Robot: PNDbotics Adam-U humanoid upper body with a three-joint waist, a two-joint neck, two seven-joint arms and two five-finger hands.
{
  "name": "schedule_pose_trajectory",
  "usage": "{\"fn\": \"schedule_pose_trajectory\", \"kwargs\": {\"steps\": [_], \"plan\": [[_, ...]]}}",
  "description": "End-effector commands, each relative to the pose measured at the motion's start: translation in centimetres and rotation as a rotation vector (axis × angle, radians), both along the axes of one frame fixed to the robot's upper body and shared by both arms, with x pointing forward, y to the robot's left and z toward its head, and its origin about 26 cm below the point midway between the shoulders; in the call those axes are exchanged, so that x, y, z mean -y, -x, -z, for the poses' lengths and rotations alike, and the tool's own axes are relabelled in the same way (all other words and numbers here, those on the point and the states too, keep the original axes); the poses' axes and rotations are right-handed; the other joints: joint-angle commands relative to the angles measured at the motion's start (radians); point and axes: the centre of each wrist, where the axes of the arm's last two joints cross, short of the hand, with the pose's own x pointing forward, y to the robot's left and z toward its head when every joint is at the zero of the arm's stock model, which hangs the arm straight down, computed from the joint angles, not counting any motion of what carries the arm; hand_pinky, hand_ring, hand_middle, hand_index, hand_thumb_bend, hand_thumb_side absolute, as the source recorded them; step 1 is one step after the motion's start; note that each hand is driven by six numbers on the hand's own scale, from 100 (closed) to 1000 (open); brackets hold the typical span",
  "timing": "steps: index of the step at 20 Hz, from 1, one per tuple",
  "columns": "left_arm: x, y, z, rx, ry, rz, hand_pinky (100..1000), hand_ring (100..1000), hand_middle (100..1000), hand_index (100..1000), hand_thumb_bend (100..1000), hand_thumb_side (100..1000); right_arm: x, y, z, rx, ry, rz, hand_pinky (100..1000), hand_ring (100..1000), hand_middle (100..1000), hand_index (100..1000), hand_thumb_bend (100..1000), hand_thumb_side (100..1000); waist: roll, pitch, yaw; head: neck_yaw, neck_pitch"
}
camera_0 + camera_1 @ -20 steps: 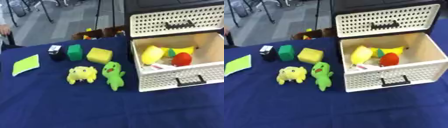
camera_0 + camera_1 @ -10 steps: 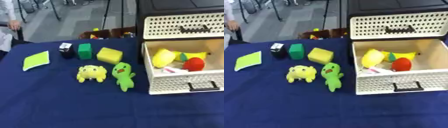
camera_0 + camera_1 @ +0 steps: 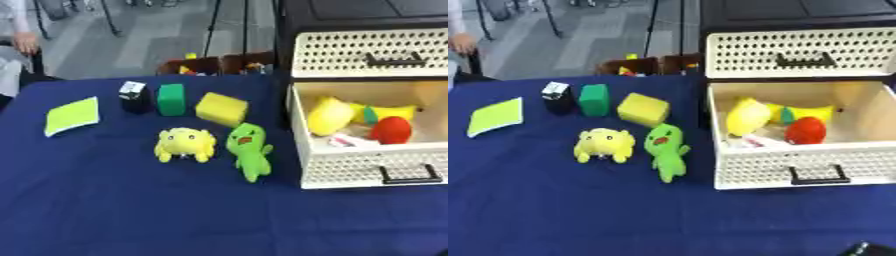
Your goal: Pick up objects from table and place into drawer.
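In the left eye view no hand shows, so I cannot tell if the fingers are open or shut, or if they hold a thing. A blue table (image 3: 105,210) fills the view. On its right side stands a white box with holes; its top drawer (image 3: 376,52) is shut and its low drawer (image 3: 367,170) is pulled out. In the low drawer lie a yellow lump (image 3: 330,116), a red ball (image 3: 390,130) and a banana (image 3: 398,111), all close together. Just left of the low drawer a green toy (image 3: 248,150) lies on the table, and a yellow toy (image 3: 185,144) sits just beside it. Behind them, in a row, are a yellow block (image 3: 220,109), a green block (image 3: 171,99) and a black box (image 3: 134,96). A green card (image 3: 72,115) lies flat, well apart to the left. In the right eye view the same things show, and the black handle (image 3: 815,175) on the front of the low drawer is plain to see. A small dark bit (image 3: 868,248) pokes in at the bottom right corner; I cannot tell what it is.
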Motion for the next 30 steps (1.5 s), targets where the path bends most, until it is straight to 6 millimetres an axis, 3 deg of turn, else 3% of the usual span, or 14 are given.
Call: {"fn": "schedule_pose_trajectory", "kwargs": {"steps": [1, 6, 13, 17, 25, 30], "plan": [[0.0, 0.4, -0.3, 0.003, -0.006, 0.004, 397, 564, 586, 754, 328, 788, -1.0, 2.3, 2.3, -0.089, 0.189, -0.008, 515, 618, 647, 775, 100, 998, -0.002, -0.012, 0.003, -0.044, -0.003], [-0.1, 0.4, 0.4, -0.039, -0.007, 0.015, 392, 558, 582, 753, 319, 798, -1.8, 5.2, 4.2, -0.193, 0.342, 0.043, 502, 637, 671, 789, 100, 1000, -0.006, -0.015, -0.001, -0.101, -0.003], [0.0, 0.4, 1.3, -0.086, -0.014, 0.034, 379, 546, 576, 747, 308, 809, -0.9, 3.8, 3.0, -0.101, 0.315, 0.045, 494, 626, 666, 791, 100, 1000, -0.008, -0.014, 0.005, -0.127, -0.013], [-0.1, 0.4, 1.7, -0.109, -0.013, 0.039, 376, 542, 570, 741, 301, 813, 0.6, 2.3, 1.1, -0.069, 0.307, 0.054, 494, 629, 670, 790, 100, 1000, -0.01, -0.012, 0.005, -0.134, -0.021], [-0.2, 0.5, 2.2, -0.134, -0.016, 0.038, 372, 540, 568, 740, 300, 813, 3.3, -1.6, -4.5, -0.053, 0.283, 0.093, 496, 634, 672, 790, 100, 1000, -0.015, -0.007, 0.023, -0.154, -0.038], [-0.6, 0.5, 2.5, -0.15, -0.022, 0.025, 367, 538, 566, 739, 294, 815, 4.4, -3.0, -7.7, -0.054, 0.254, 0.107, 486, 621, 668, 790, 100, 1000, -0.023, -0.008, 0.024, -0.15, -0.032]]}}
